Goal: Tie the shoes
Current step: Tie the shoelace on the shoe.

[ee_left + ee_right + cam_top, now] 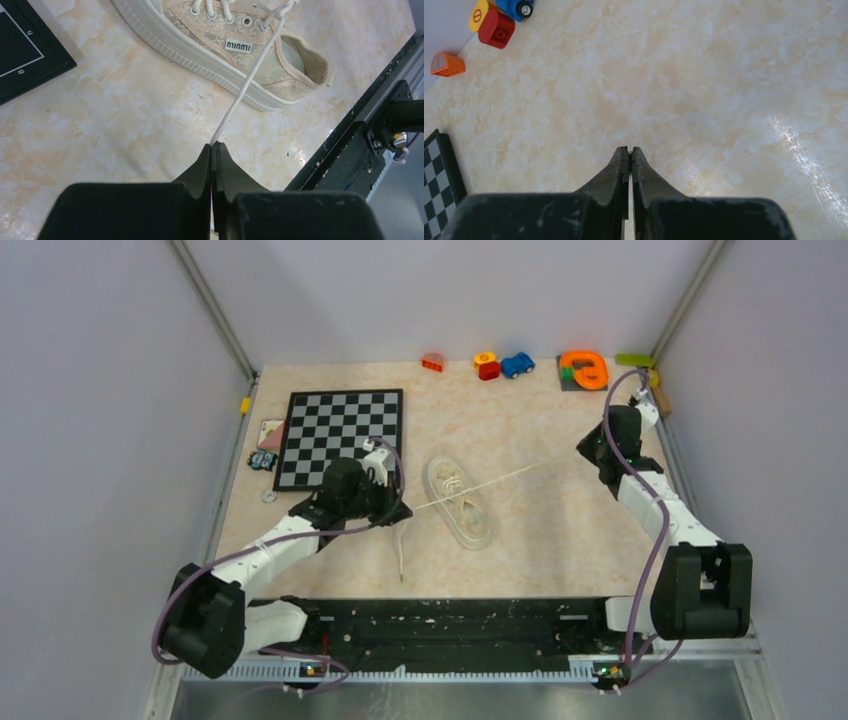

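Note:
The cream sneaker (pixel 460 502) lies on its sole mid-table, toe toward the back. In the left wrist view the shoe (pixel 235 50) shows its side label and heel opening. One white lace (pixel 250 75) runs from the top eyelets down into my left gripper (pixel 214 145), which is shut on it. In the top view my left gripper (pixel 405 508) sits just left of the shoe, and the lace's loose tail (pixel 401 555) trails toward the near edge. The other lace (pixel 525 471) stretches taut to my right gripper (pixel 585 450), shut on its end. My right gripper (pixel 629 149) hovers above bare table.
A chessboard (pixel 340 437) lies behind my left arm, with small items (pixel 266 452) to its left. Toys line the back: an orange block (pixel 433 362), a red piece (pixel 487 366), a blue car (pixel 517 364), an orange ring (pixel 584 369). A black rail (pixel 450 625) runs along the near edge.

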Tool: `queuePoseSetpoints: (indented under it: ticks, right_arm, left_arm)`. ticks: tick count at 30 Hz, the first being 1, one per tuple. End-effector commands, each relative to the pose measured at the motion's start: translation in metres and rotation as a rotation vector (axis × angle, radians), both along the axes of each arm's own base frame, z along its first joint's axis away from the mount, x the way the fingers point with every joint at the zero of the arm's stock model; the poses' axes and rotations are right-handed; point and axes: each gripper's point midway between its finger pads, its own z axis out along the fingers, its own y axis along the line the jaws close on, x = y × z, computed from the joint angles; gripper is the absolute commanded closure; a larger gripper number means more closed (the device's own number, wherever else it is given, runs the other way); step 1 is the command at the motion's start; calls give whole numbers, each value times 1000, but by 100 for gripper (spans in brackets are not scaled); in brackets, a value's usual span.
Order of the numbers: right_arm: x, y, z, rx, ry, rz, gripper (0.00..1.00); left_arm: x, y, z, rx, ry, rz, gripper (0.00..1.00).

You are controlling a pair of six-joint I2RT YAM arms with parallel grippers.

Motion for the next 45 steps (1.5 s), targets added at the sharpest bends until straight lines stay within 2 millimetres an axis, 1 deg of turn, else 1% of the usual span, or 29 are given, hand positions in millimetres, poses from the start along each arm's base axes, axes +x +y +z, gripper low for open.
queuePoseSetpoints:
  ticks: [1, 2, 4, 6, 7, 8, 9, 10, 11, 14, 16, 19, 22, 23, 24, 25, 28, 30, 31, 33, 36, 38, 41, 43, 44, 45]
  right_arm:
    - [14, 9, 17, 0, -85, 102, 100]
    - [13, 21, 19, 16, -93, 152, 100]
    - [5, 49, 26, 35, -129, 260, 100]
    - [-9, 66, 35, 22, -159, 314, 100]
    - [-15, 69, 40, 11, -173, 325, 100]
    - [-21, 73, 46, 1, -188, 351, 100]
    - [-28, 83, 53, 6, -200, 414, 100]
    - [-36, 97, 59, 24, -209, 493, 100]
    - [-49, 116, 63, 56, -211, 596, 100]
    - [-99, 181, 76, 111, -237, 891, 100]
    - [-134, 217, 84, 109, -262, 1022, 100]
    - [-192, 269, 111, 155, -384, 1268, 100]
    - [-247, 320, 130, 153, -446, 1492, 100]
    - [-260, 336, 131, 129, -455, 1543, 100]
    - [-281, 355, 131, 113, -463, 1611, 100]
    - [-291, 370, 130, 92, -471, 1650, 100]
    - [-307, 413, 124, 102, -462, 1741, 100]
    - [-310, 436, 124, 120, -482, 1762, 100]
    - [-310, 445, 122, 125, -492, 1768, 100]
    - [-307, 459, 116, 124, -487, 1769, 100]
    - [-302, 474, 104, 116, -479, 1776, 100]
    - [-301, 479, 99, 120, -475, 1778, 100]
    - [-297, 476, 98, 108, -469, 1746, 100]
    - [-284, 463, 100, 67, -469, 1669, 100]
    - [-274, 453, 102, 40, -469, 1616, 100]
    - [-259, 437, 103, 14, -463, 1546, 100]
  left_arm:
    - [-6, -11, 12, -45, 7, -63, 100]
    - [0, -12, 17, -45, -4, -50, 100]
    - [19, -9, 23, -28, -15, 16, 100]
    - [41, -5, 35, -9, -22, 47, 100]
    - [50, -5, 42, -3, -36, 40, 100]
    - [59, -7, 50, 4, -52, 26, 100]
    - [72, -11, 61, 11, -72, 20, 100]
    - [80, -13, 65, 21, -81, 15, 100]
    - [90, -17, 69, 24, -104, 3, 100]
    - [121, -34, 77, 25, -154, -53, 100]
    - [138, -47, 78, 25, -163, -118, 100]
    - [162, -68, 77, 13, -187, -203, 100]
    - [172, -96, 79, -19, -228, -332, 100]
    - [173, -106, 77, -11, -247, -381, 100]
    - [172, -117, 76, -3, -261, -431, 100]
    - [171, -127, 74, 4, -269, -478, 100]
    - [168, -152, 72, -18, -275, -566, 100]
    - [167, -163, 67, -70, -257, -606, 100]
    - [168, -167, 67, -92, -260, -617, 100]
    - [166, -174, 60, -112, -247, -638, 100]
    - [161, -184, 44, -119, -220, -654, 100]
    - [163, -187, 34, -121, -198, -638, 100]
    - [168, -184, 30, -114, -196, -598, 100]
    - [170, -177, 34, -110, -202, -576, 100]
    - [172, -172, 38, -106, -206, -558, 100]
    - [174, -164, 43, -99, -211, -535, 100]
